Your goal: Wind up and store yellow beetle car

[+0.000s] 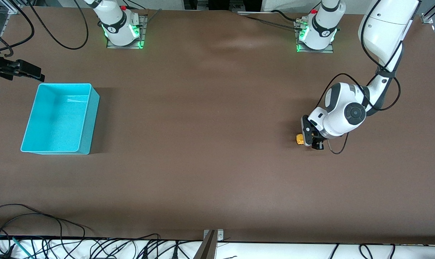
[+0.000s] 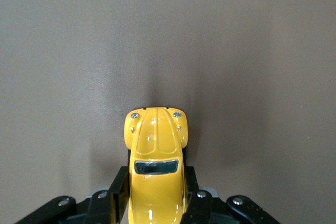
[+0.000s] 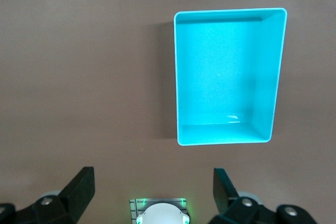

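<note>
Brown bench carried just 2 items: the yellow beetle car toward the left arm's end and the turquoise bin toward the right arm's end, well apart. We had the left tool down at the bench, fingers closed on the car's flanks, wheels seemingly on the surface; we judged that grip suits dragging it back to wind the spring. Nose pointed away from the wrist. Right tool waited above the bin's edge, fully spread, holding nothing. Bin was empty, so storing wasn't done.
</note>
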Available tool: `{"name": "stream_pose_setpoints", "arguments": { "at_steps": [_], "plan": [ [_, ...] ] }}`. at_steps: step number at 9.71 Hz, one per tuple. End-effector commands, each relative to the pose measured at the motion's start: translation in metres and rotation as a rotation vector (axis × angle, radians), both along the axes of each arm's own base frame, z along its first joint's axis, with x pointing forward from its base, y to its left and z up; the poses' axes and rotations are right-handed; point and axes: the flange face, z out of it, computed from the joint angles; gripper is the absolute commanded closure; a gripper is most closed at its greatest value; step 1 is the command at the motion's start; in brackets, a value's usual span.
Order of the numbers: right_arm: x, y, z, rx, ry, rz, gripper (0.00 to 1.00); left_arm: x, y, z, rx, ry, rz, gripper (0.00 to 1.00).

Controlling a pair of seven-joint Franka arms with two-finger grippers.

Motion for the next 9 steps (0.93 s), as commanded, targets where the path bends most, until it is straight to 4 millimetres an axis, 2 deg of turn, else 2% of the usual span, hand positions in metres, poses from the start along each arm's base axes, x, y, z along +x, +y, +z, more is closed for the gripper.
{"name": "stream_pose_setpoints", "arguments": {
  "at_steps": [1, 7, 8, 9],
  "plan": [
    [-0.002, 0.0, 0.004, 0.006, 0.0, 0.009, 0.0, 0.003, 0.004, -0.004, 0.004, -0.002, -0.022, 0.83],
    [-0.002, 0.0, 0.004, 0.006, 0.0, 0.009, 0.0, 0.005, 0.007, -0.007, 0.0, -0.003, -0.072, 0.83],
    [-0.002, 0.0, 0.004, 0.006, 0.0, 0.009, 0.0, 0.005, 0.012, -0.009, 0.001, 0.001, -0.063, 0.83],
    [-0.002, 0.0, 0.004, 0.006, 0.0, 0.009, 0.0, 0.005, 0.027, -0.012, 0.001, 0.014, -0.041, 0.82]
  ]
}}
